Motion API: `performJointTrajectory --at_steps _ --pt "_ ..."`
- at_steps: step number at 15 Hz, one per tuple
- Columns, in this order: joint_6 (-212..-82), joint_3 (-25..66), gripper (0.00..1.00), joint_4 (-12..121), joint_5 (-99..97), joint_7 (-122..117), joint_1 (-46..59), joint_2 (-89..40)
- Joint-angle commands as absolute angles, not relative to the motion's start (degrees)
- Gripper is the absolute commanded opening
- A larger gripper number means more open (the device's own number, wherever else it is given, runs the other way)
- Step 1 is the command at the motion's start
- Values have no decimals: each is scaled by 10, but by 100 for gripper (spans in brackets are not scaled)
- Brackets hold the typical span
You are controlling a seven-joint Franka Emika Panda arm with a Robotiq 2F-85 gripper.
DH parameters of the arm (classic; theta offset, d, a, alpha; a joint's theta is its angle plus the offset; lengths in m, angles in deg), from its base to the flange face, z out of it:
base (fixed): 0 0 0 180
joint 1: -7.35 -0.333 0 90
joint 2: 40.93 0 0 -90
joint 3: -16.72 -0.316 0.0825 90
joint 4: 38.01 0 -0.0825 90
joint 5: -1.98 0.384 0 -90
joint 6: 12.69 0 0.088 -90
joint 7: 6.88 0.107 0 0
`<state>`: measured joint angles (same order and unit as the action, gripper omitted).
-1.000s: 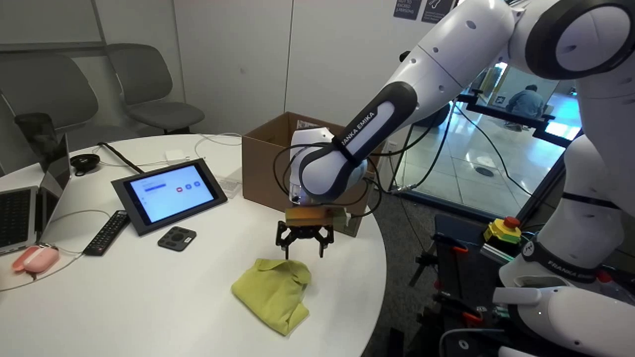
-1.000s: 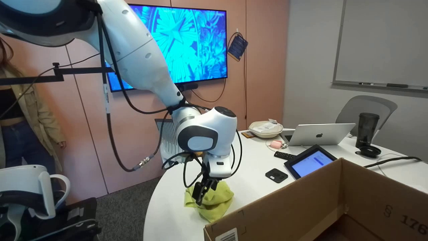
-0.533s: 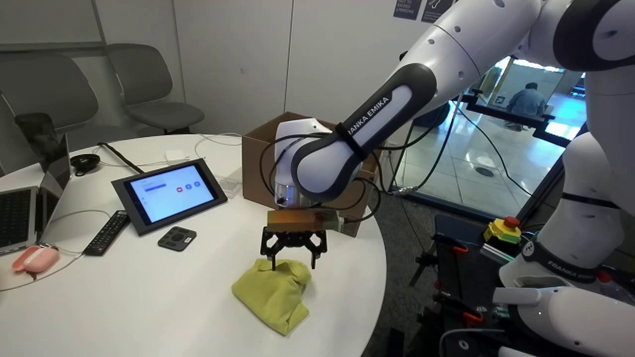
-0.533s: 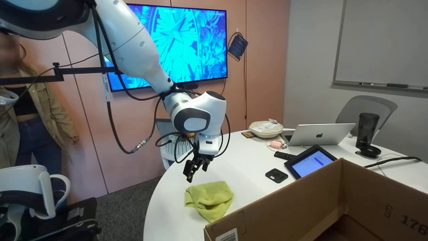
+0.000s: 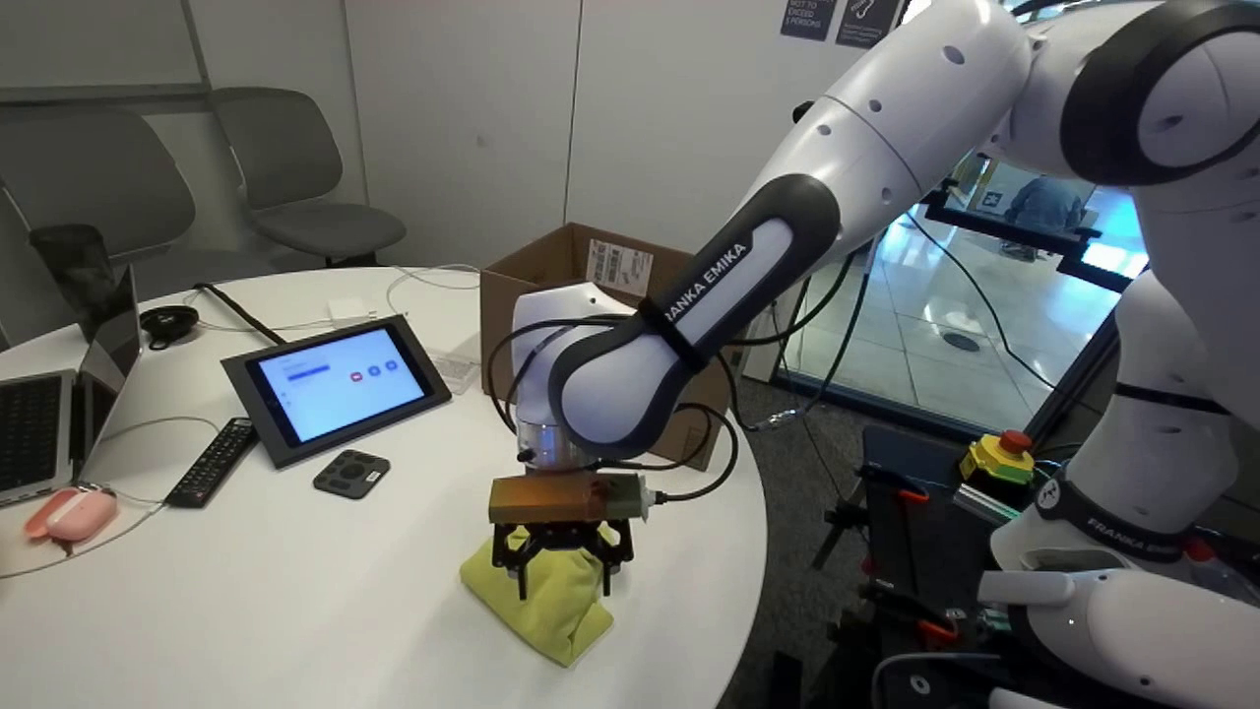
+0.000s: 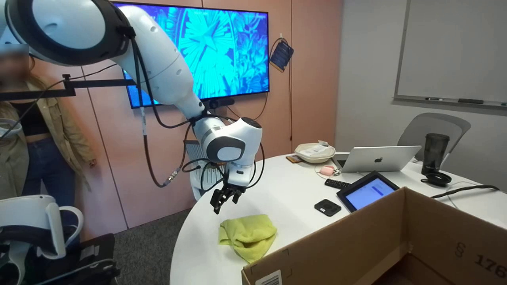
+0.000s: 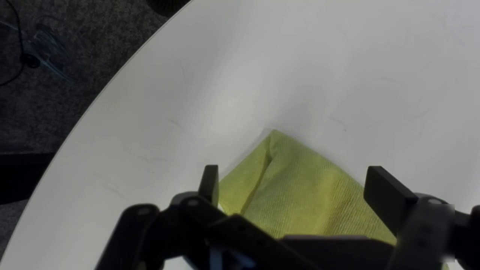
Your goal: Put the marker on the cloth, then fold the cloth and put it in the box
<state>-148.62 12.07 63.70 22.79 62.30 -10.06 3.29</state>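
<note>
The gripper (image 5: pixel 564 591), spread wide, now hangs farther from the box (image 6: pixel 328 253) than before. The cloth (image 6: pixel 248 237) lies below it, seemingly with a gap between.

One cloth (image 6: pixel 250 237); one box (image 6: pixel 336 251); one robot hand (image 5: pixel 564 592); one laptop (image 6: pixel 364 160).

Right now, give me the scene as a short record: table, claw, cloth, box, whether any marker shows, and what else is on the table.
table: white, curved edge
claw: open, holding nothing, poised above table level, not touching the cloth
cloth: yellow-green, folded over, lying on the table
box: cardboard, open-topped, on the table; cloth outside it
marker: none seen on cloth or table; could be hidden in the folds
other items: laptop, touch panel, remote, pink case, dark tumbler
</note>
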Motion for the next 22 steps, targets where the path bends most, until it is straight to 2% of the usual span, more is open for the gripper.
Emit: performJointTrajectory --at_steps 1,22 --pt "-1478 113 100 600 232 642 -93 70" --pt "-1501 161 100 566 160 778 -128 156"
